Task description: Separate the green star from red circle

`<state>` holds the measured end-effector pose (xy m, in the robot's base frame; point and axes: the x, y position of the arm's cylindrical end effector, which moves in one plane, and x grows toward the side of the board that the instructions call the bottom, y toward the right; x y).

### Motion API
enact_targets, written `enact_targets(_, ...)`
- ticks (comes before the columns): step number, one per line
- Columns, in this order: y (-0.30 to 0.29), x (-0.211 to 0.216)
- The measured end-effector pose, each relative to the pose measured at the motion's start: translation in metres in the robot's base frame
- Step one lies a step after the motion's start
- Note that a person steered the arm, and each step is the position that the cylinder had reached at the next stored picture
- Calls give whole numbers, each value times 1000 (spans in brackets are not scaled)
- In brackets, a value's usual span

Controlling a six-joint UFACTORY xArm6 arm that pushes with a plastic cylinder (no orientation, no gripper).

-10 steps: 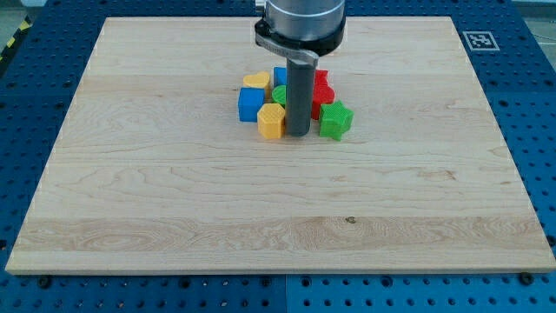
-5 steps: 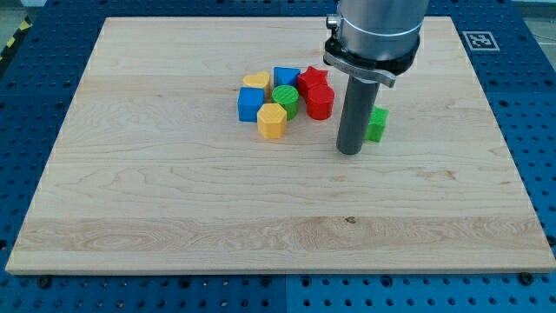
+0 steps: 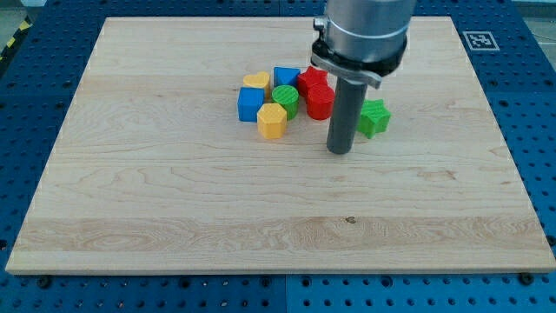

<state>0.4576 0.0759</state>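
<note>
The green star (image 3: 373, 118) lies on the wooden board (image 3: 174, 200), right of the block cluster and apart from it. The red circle (image 3: 319, 103) sits at the cluster's right edge, with a visible gap of bare wood between it and the star. My tip (image 3: 339, 151) rests on the board below and between them, just left of and below the green star, not touching the red circle.
The cluster also holds a red star (image 3: 311, 81), a blue block (image 3: 285, 77), a green circle (image 3: 285, 97), a yellow heart (image 3: 255, 82), a blue cube (image 3: 251, 104) and a yellow hexagon (image 3: 272, 120). A fiducial tag (image 3: 479, 40) sits at the board's top right corner.
The green star has been pushed to the right, away from the red circle. My tip moved right with it, then came back slightly left, uncovering the star.
</note>
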Motion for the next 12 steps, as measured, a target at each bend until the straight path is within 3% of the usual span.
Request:
enact_targets(1, 37, -32)
enact_targets(2, 39, -34)
enact_targets(7, 81, -45)
enact_targets(9, 83, -24)
enact_targets(12, 117, -69)
